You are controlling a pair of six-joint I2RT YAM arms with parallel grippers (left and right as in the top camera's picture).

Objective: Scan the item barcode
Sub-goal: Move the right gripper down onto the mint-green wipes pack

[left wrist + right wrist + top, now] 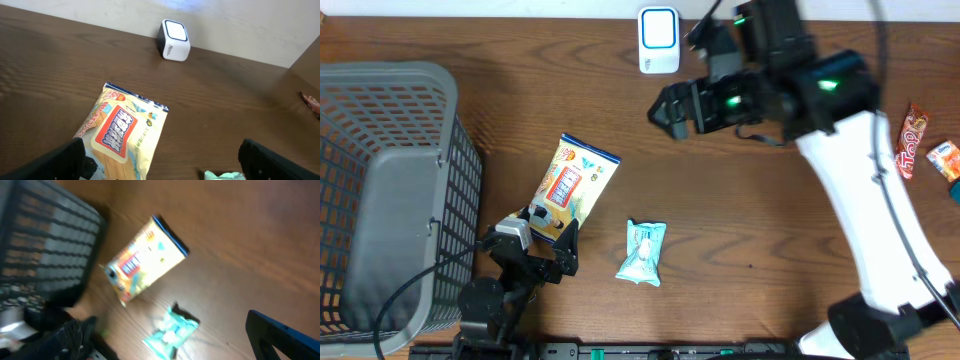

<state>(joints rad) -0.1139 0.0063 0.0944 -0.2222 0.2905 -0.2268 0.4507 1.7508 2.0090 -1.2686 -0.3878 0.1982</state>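
**Step in hand (my judgement):** I am reaching for an item; nothing is being scanned yet.

**Left jaws:** standing spread wide, low over the counter (740, 220), pinching nothing.

**Yellow snack packet (125, 135):** lying flat with its near end between my left jaws, closer to the left finger. Its far end is pointing ahead. No barcode is showing on its upper face.

**Teal packet (643, 252):** lying just right of my left jaws, apart from the yellow one.

**Next move:** it is calling for closing on the packet's near end, lifting, and probably turning it over.

**Right jaws:** hanging spread and empty, well ahead, near the scanner.

**White scanner (659, 40):** standing farthest ahead, at the counter's back edge.

**Surroundings:** dark wood-grain counter. A grey mesh basket (390, 75) is sitting left of my left jaws, and red wrappers (912, 140) are lying far right.
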